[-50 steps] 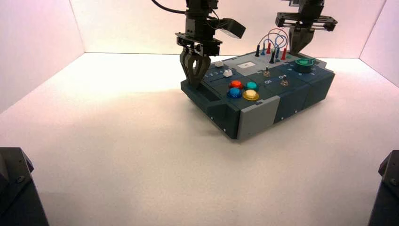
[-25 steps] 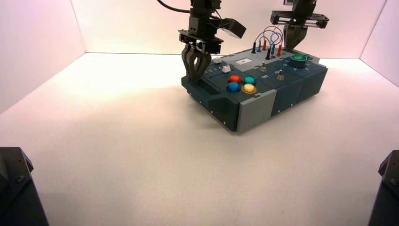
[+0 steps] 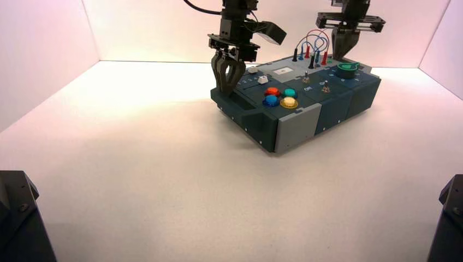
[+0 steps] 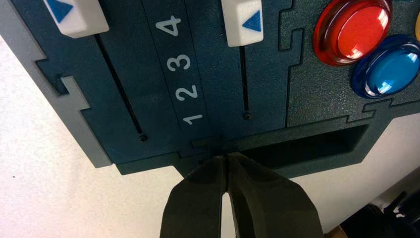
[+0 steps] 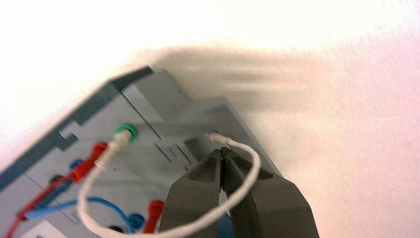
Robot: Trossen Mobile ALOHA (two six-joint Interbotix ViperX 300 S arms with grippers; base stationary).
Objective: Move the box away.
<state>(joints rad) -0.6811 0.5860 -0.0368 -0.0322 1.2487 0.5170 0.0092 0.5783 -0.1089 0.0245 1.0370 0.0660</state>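
Bright, pinkish wash across the white table [image 3: 136, 180], strongest toward 12 o'clock in the high view. Soft shadow beside the box [image 3: 295, 112] at 9 o'clock. Glare on red button [image 4: 352, 29]. Right wrist view overexposed, smeared, box edge out of focus.

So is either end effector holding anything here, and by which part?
Nothing is clamped. Both are shut: the left end effector presses the box at its recessed edge, the right end effector at its far edge.
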